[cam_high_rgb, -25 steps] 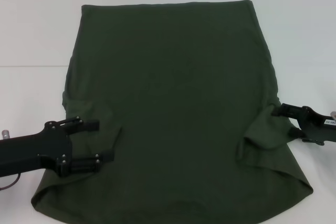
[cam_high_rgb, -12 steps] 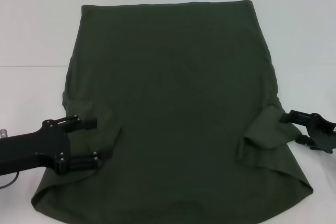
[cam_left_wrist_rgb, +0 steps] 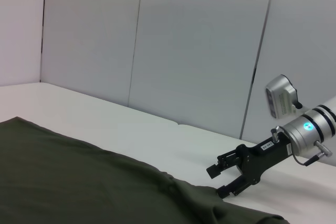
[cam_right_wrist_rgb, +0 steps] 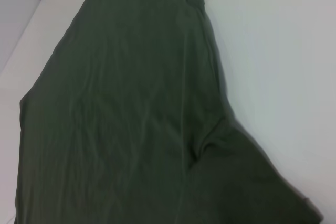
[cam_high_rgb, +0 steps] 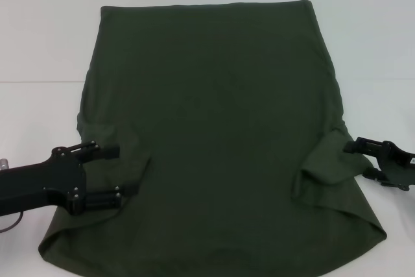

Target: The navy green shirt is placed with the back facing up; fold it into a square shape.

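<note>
The white table (cam_high_rgb: 45, 37) carries the navy green shirt (cam_high_rgb: 214, 128), which lies flat across most of the view, its straight edge at the far side and its sleeves already turned in over the body near the robot. It is soft, thin fabric, light and limp: it will sag from any single hold and drag on the table, so I judge it best taken at two matching points on an edge, pinching through the layers of the folded sides, so the fold stays even. The left gripper (cam_high_rgb: 123, 170) hovers high over the near left part of the shirt, beside the turned-in left sleeve, its fingers spread apart and holding nothing. The right gripper (cam_high_rgb: 362, 154) sits at the shirt's right edge, just beside the folded right sleeve; the left wrist view shows its fingers (cam_left_wrist_rgb: 223, 191) parted with no cloth between them.
</note>
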{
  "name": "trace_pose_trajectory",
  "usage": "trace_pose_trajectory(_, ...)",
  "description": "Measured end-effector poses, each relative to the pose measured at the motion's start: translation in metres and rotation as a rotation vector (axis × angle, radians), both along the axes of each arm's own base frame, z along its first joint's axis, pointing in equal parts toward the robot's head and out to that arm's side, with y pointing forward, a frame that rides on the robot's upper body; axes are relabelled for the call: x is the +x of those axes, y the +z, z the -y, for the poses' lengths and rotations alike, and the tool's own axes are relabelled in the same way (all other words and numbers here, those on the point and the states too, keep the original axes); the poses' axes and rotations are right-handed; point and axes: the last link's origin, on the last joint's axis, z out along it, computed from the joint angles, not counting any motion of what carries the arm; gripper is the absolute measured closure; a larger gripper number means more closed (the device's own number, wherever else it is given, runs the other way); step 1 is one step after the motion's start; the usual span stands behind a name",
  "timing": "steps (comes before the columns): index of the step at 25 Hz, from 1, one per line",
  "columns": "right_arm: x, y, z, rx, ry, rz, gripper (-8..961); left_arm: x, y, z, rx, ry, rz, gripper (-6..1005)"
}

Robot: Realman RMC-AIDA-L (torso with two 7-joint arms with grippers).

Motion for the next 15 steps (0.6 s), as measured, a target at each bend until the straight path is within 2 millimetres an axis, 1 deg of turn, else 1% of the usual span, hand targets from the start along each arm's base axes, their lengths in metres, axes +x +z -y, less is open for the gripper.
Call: trace_pose_trajectory(15, -0.0067, -0.0055, -0.0066, -0.007, 0.014, 0.019, 46, 0.0004, 0.0000, -0.0002, 0.000, -0.002, 0.000, 124)
